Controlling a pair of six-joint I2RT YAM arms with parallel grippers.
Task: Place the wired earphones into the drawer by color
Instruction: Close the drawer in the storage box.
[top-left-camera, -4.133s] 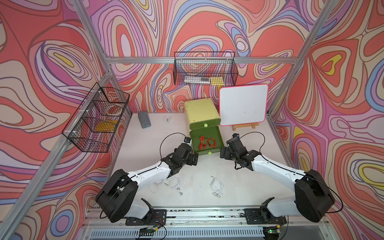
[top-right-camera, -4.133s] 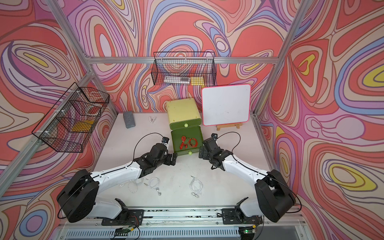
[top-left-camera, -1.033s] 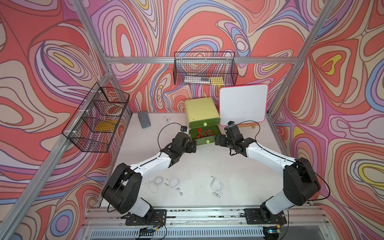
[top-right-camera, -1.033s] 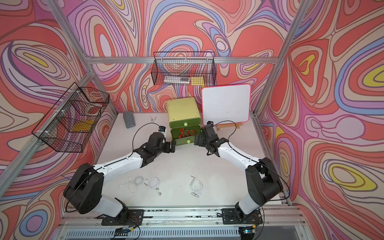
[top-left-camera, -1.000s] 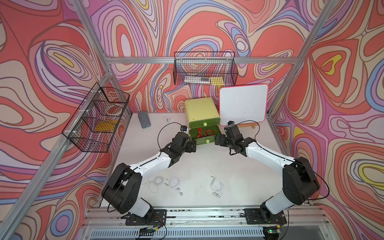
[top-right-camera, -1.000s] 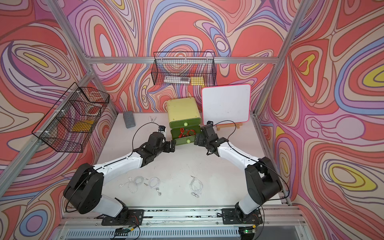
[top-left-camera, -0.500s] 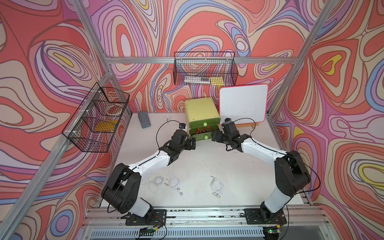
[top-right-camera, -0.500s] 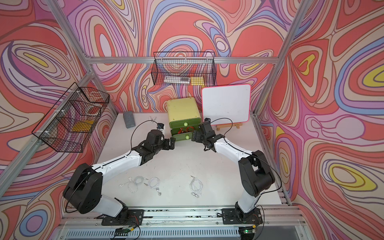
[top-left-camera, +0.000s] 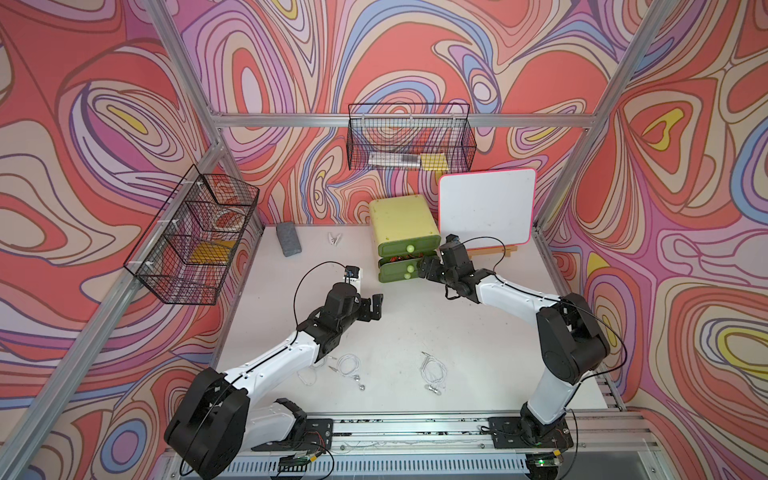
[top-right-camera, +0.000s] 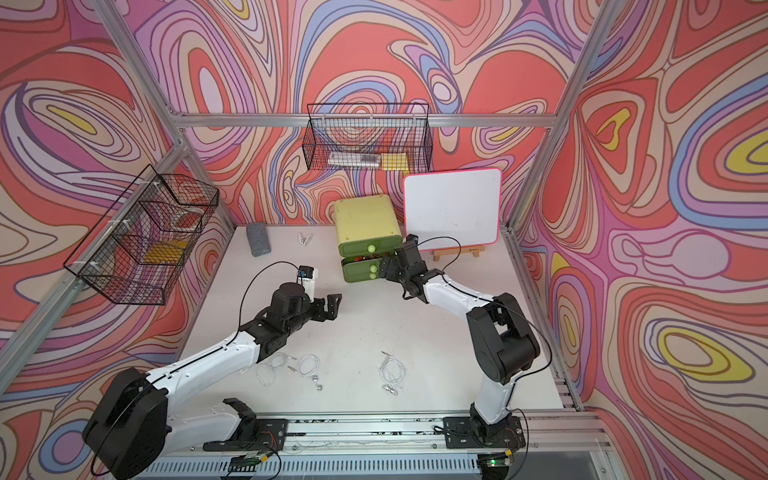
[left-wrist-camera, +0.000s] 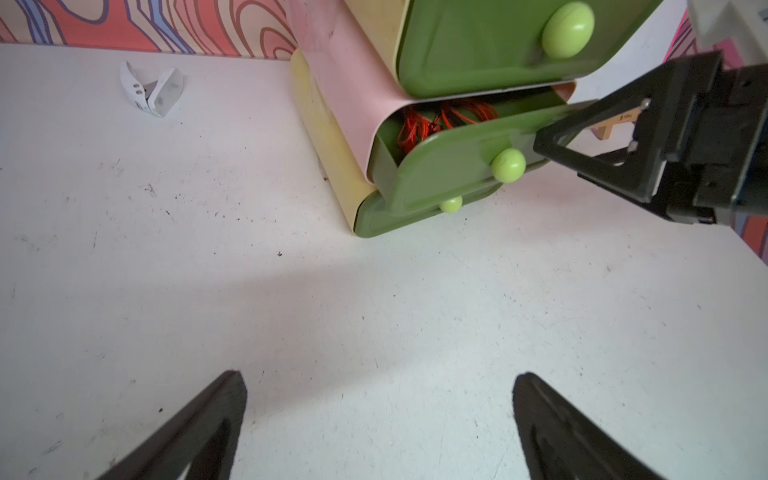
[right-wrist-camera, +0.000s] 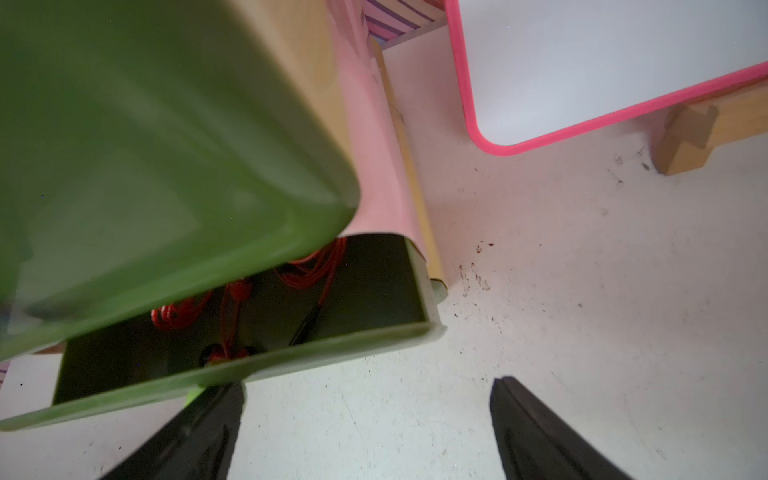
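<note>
The yellow-green drawer unit (top-left-camera: 403, 220) (top-right-camera: 365, 218) stands at the back of the table. Its middle drawer (left-wrist-camera: 449, 166) (right-wrist-camera: 232, 374) is open a crack, with red wired earphones (left-wrist-camera: 440, 120) (right-wrist-camera: 307, 270) (top-left-camera: 401, 258) inside. My right gripper (top-left-camera: 426, 268) (top-right-camera: 384, 268) (right-wrist-camera: 368, 384) is open at that drawer's front, one finger against its edge beside the knob. My left gripper (top-left-camera: 372, 307) (top-right-camera: 332, 305) (left-wrist-camera: 378, 378) hangs open and empty over mid-table. Three white wired earphones (top-left-camera: 349, 365) (top-left-camera: 434, 372) (top-right-camera: 268, 368) lie near the front edge.
A pink-framed whiteboard (top-left-camera: 486, 205) on a wooden stand is right of the drawer unit. A grey eraser (top-left-camera: 287, 244) and a white clip (top-left-camera: 334, 238) (left-wrist-camera: 151, 89) lie at the back left. Wire baskets hang on the back wall (top-left-camera: 409, 143) and left wall (top-left-camera: 195, 241).
The middle drawer has slid back from wide open to nearly shut, my right gripper following it. My left gripper has drawn away from the drawer toward mid-table.
</note>
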